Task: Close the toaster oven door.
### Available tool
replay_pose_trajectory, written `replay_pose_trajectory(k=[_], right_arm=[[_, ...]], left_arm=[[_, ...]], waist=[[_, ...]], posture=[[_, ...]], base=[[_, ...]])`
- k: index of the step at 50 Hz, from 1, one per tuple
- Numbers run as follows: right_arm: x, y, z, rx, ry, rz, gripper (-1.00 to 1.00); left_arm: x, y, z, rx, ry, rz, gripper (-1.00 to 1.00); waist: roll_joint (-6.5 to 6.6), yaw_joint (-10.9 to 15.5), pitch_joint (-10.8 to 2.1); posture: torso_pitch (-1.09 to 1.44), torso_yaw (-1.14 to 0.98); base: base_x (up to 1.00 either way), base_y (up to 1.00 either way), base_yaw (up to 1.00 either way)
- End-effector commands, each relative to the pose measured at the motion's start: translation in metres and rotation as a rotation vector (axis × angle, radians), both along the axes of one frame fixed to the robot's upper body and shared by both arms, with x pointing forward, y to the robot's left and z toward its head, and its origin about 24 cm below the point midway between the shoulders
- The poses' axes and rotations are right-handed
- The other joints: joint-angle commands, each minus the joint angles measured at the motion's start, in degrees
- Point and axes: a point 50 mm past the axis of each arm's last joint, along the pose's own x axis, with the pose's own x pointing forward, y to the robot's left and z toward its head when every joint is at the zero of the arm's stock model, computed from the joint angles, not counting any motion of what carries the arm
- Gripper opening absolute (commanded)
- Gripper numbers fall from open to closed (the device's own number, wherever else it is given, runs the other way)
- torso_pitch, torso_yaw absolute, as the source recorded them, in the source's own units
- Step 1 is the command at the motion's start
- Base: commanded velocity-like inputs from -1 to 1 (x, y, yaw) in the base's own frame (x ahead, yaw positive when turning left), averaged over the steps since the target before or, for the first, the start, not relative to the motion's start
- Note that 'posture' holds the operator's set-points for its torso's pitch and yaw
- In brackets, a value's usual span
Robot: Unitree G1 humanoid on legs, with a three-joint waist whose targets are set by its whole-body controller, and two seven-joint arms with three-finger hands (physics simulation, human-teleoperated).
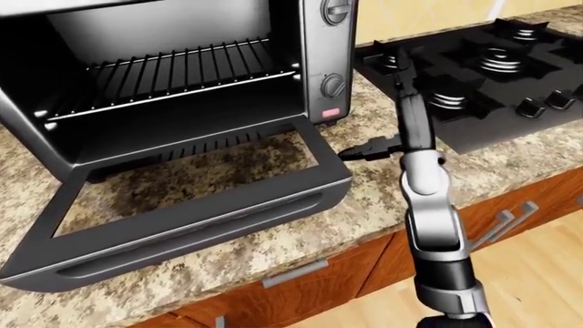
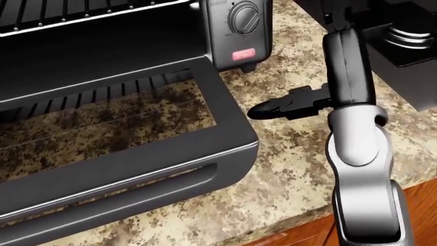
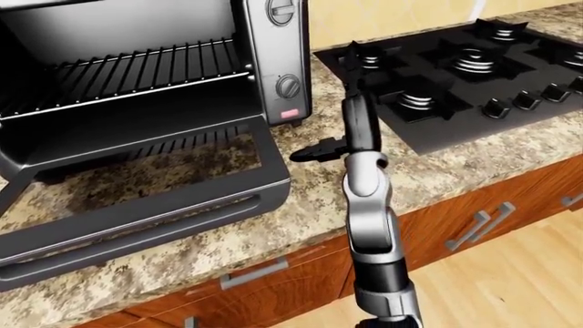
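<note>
Toaster oven door (image 1: 191, 205) lay fully dropped flat over the counter (image 1: 383, 205). Right hand (image 2: 280, 107) hovered beside its right edge, empty, fingers extended. Best slipped under the door's edge, then swung upward.

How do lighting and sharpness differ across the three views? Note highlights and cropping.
Left-eye view: even light, bright glints on the rack. Head view: sharp, toaster oven door cropped at left. Right-eye view: soft sheen on the right arm, no blur.
</note>
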Motion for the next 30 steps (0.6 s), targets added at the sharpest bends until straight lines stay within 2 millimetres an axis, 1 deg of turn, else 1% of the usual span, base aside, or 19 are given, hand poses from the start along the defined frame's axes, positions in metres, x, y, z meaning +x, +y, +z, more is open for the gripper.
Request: replay_pose_trajectory(k=[1, 9, 19, 30], right_arm=[[-0.004, 0.004, 0.020, -0.014, -0.100, 0.014, 1.00], [-0.002, 0.008, 0.006, -0.047, -0.078, 0.029, 1.00], [-0.003, 0.012, 0.002, -0.039, -0.073, 0.042, 1.00], [-0.006, 0.029, -0.008, -0.029, -0.059, 0.076, 1.00]], left_arm=[[-0.006, -0.003, 0.021, 0.067, -0.069, 0.006, 1.00], [-0.007, -0.002, 0.020, 0.068, -0.067, 0.009, 1.00], [-0.006, -0.002, 0.019, 0.069, -0.064, 0.010, 1.00], [-0.007, -0.001, 0.017, 0.066, -0.063, 0.012, 1.00]], waist=[[0.51, 0.0, -1.24], [0.60, -0.1, -1.22], [0.65, -0.1, -1.19], [0.80, -0.2, -1.22]], posture=[[0.00, 0.00], [0.00, 0.00], [0.00, 0.00], [0.00, 0.00]], base=[[0.00, 0.00, 0.00], [0.00, 0.00, 0.00], [0.00, 0.00, 0.00], [0.00, 0.00, 0.00]])
